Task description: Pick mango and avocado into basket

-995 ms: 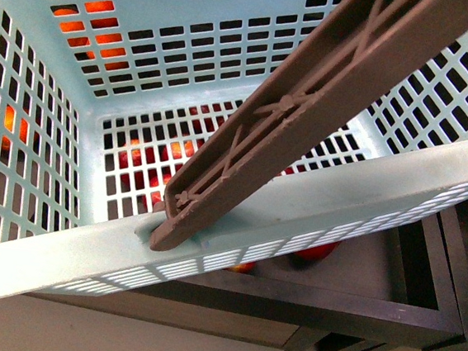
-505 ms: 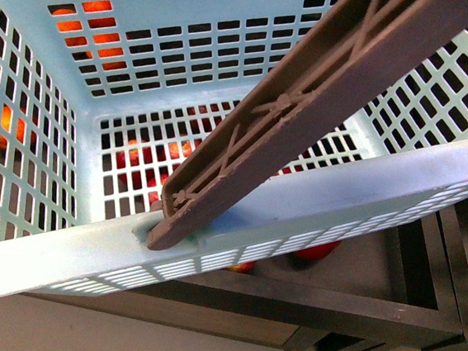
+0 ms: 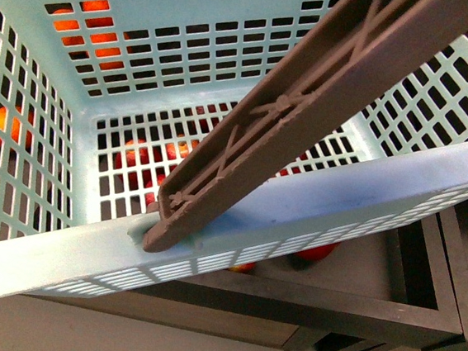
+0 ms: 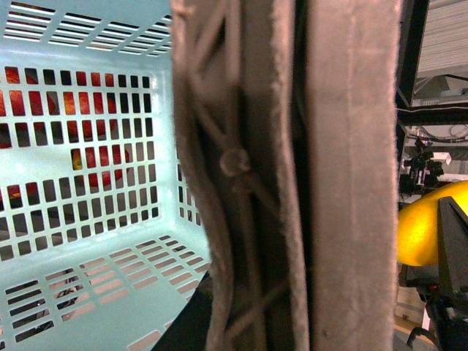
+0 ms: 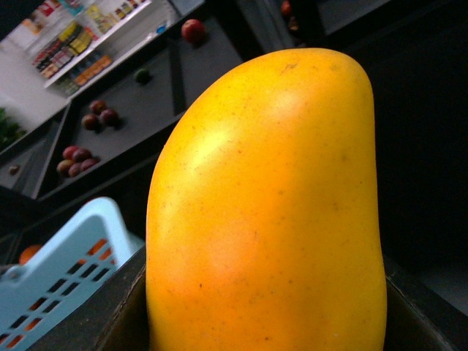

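Observation:
The turquoise basket [image 3: 177, 79] fills the front view, tilted, its brown handle [image 3: 307, 108] crossing it; it looks empty inside. In the left wrist view the handle [image 4: 322, 175] fills the frame, held by my left gripper, whose fingers are hidden; the basket wall [image 4: 88, 219] lies beside it. My right gripper is shut on the yellow mango [image 5: 267, 212], which fills the right wrist view and hides the fingers. The mango also shows at the edge of the left wrist view [image 4: 420, 227], outside the basket. A basket corner [image 5: 66, 263] shows beside the mango. The avocado is out of view.
Red and orange fruit [image 3: 91, 25] show through the basket slots, lying in dark display trays [image 3: 422, 285] below. In the right wrist view, dark sloped trays hold small red fruit [image 5: 99, 117] and one green fruit [image 5: 142, 74]; shop shelves [image 5: 80, 44] stand far behind.
The basket has shifted slightly in the front view; the handle's lower end has moved a little to the left and down.

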{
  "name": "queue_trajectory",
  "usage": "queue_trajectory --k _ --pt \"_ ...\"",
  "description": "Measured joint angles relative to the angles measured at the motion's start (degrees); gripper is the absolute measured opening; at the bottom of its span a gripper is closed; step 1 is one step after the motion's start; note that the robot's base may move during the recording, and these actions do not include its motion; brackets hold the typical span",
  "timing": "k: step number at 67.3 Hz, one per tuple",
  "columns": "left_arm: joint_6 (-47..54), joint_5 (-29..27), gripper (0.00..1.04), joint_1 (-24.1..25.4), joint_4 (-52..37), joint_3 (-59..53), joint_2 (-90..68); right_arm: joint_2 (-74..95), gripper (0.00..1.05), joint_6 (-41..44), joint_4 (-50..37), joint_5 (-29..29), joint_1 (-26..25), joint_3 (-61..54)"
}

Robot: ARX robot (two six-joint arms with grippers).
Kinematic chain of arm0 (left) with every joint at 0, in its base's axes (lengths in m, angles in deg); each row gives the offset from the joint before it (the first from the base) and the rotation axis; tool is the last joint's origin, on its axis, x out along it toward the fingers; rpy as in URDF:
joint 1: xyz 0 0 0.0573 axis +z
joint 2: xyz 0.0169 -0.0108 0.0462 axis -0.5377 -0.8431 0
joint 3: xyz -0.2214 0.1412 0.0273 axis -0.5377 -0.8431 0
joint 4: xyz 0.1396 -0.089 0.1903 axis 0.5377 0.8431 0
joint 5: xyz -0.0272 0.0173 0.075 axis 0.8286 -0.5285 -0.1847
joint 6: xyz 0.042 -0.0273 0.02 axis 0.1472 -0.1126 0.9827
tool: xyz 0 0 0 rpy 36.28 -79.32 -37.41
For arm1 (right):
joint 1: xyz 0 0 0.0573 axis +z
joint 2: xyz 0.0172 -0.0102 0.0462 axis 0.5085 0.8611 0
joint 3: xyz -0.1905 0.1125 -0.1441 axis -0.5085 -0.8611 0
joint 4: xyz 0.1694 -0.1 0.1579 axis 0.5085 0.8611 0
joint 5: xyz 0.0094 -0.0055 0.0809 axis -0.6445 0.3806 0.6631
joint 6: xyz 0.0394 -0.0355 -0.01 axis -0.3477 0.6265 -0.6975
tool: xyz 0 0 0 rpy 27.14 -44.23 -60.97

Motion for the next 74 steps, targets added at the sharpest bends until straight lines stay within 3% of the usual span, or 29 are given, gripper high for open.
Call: queue_trajectory --k 10,20,58,74 --pt "0.0 0.2 0.14 0.0 0.0 0.0 0.0 0.0 0.65 -1.1 -0.2 -2.2 8.9 0.4" --pt "0.0 0.2 0.14 0.0 0.0 0.0 0.0 1.8 0.65 -1.4 -1.6 -3.1 14.3 0.6" --pt "0.0 0.2 0.14 0.0 0.0 0.0 0.0 1.1 0.65 -1.6 -1.5 -7.4 26.2 -4.1" --pt "0.0 0.2 0.14 0.0 0.0 0.0 0.0 0.8 0.98 -1.6 -1.5 -7.8 26.6 -4.3"
